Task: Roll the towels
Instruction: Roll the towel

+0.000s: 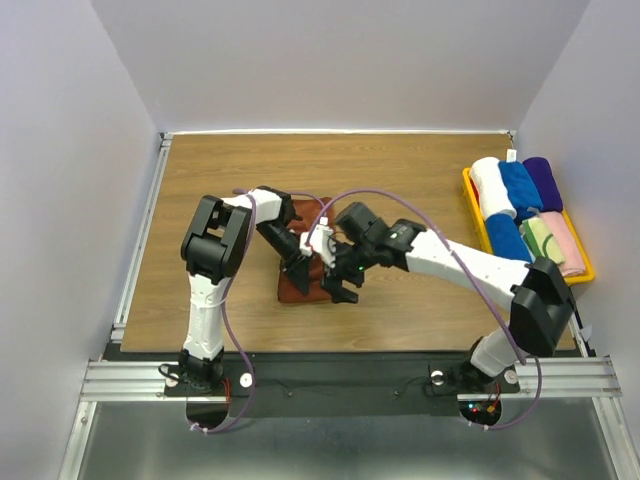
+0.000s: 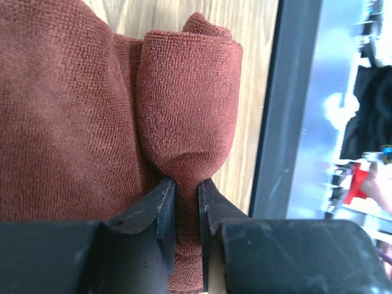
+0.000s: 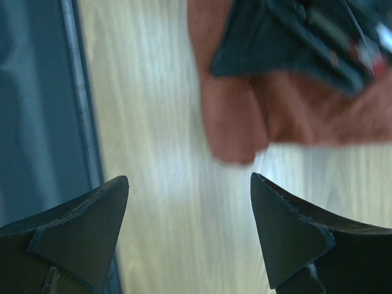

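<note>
my left gripper (image 2: pixel 187 190) is pinched on the rust-brown towel (image 2: pixel 190 92), jaws nearly together with a thin fold of cloth between them. rolled part bulges straight ahead of the tips. flat cloth spreads left of the jaws. wood table (image 2: pixel 254 73) to the right, then a black edge strip (image 2: pixel 288 104).

rust-brown towel (image 2: pixel 61 110) | one edge rolled, rest apparently flat | table (image 1: pixel 420 170) centre

Wood tbl (image 1: pixel 400 170), pale walls (image 1: pixel 330 60)
</note>
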You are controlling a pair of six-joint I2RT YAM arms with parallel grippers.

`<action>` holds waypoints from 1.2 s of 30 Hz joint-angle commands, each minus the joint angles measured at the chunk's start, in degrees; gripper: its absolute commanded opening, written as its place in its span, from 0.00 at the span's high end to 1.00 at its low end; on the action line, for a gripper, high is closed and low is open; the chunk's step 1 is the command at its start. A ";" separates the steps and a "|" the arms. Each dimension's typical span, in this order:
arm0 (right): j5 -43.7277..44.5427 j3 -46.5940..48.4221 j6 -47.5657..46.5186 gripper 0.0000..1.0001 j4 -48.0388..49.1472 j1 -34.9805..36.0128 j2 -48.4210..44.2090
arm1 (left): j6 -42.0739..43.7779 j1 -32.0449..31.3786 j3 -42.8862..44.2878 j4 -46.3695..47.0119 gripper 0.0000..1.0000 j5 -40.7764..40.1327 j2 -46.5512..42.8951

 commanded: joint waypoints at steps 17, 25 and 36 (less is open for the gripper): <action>22.92 -12.29 -11.25 0.55 32.08 13.01 11.93 | 4.23 0.35 2.11 -0.06 0.81 -4.72 3.63; 14.33 -15.63 -5.81 0.99 22.62 12.31 6.83 | 2.74 4.38 1.06 4.40 0.52 -2.88 -6.80; -6.95 -9.05 3.60 1.00 8.19 6.60 10.94 | -2.97 19.14 -7.46 18.46 0.01 -4.89 -25.97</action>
